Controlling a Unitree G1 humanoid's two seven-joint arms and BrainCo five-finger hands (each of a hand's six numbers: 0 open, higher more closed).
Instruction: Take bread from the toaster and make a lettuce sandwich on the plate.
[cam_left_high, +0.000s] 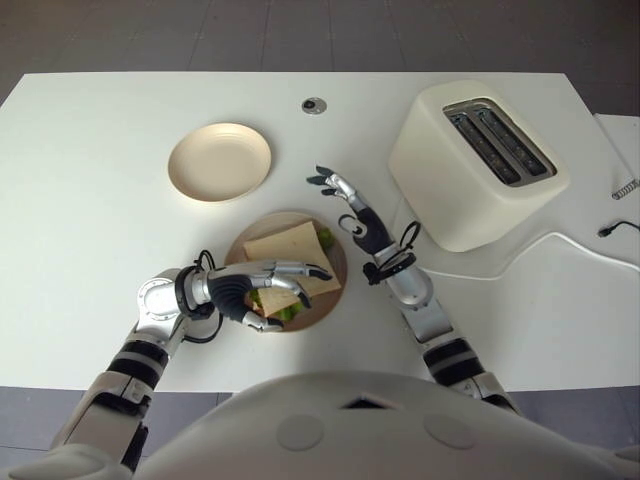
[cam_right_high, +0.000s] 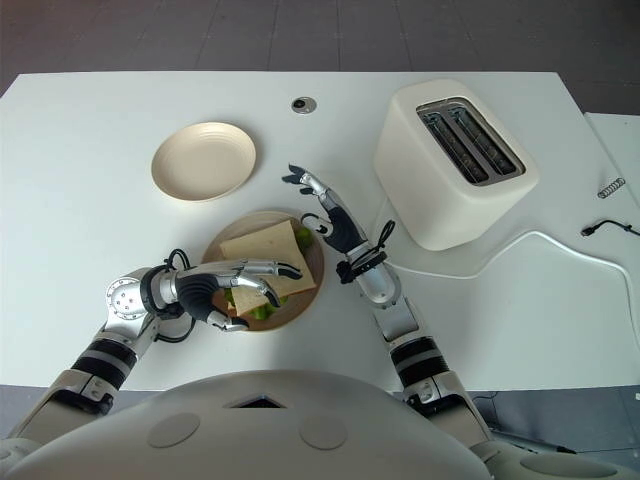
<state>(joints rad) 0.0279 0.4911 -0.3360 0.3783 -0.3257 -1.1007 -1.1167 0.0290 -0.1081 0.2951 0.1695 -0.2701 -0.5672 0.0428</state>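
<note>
Tan bread slice (cam_left_high: 290, 243) caps green lettuce (cam_left_high: 326, 237) on round wooden plate (cam_left_high: 340, 270); my left hand (cam_left_high: 245, 290) hovers flat at seven o'clock, right hand (cam_left_high: 355, 215) splayed at two, both empty; I'd square it gently

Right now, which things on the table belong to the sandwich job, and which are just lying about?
Job: toaster, wooden plate, bread slice, lettuce.
Lying about: empty cream plate, round table cap, black cable end.
</note>
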